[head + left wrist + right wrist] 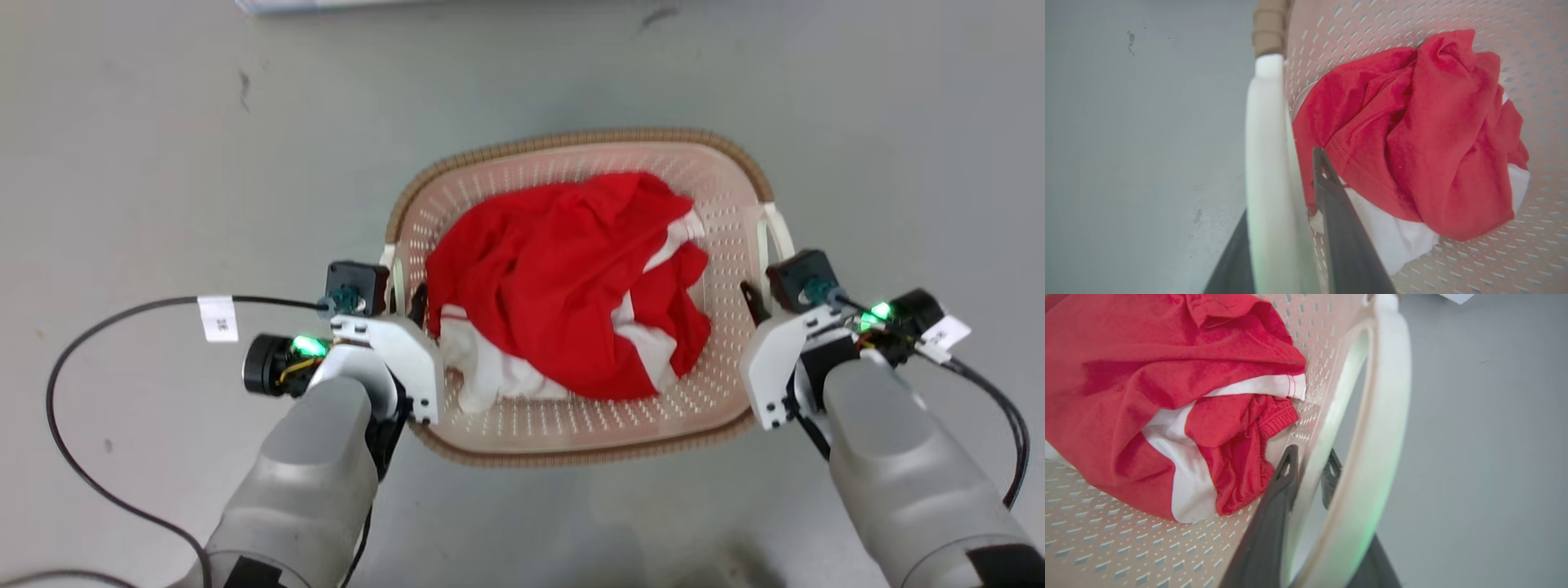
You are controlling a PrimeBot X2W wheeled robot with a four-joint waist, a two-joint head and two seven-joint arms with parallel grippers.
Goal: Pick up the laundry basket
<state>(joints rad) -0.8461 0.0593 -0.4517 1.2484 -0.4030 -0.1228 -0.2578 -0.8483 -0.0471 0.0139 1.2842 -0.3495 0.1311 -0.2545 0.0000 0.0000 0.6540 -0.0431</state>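
Both pale forearms (310, 457) reach forward above the grey floor (163, 163), left claw (406, 296) and right claw (759, 298) each clamped onto the laundry basket (718, 384) at its opposite white side handles (1267, 163).

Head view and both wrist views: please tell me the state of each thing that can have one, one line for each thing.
laundry basket: upright, loaded; I cannot tell whether it is lifted yet.
clothes: red and white, crumpled in a heap inside the basket.
left hand: shut on the left handle, one finger inside the basket.
right hand: shut on the right handle, one finger inside the basket.
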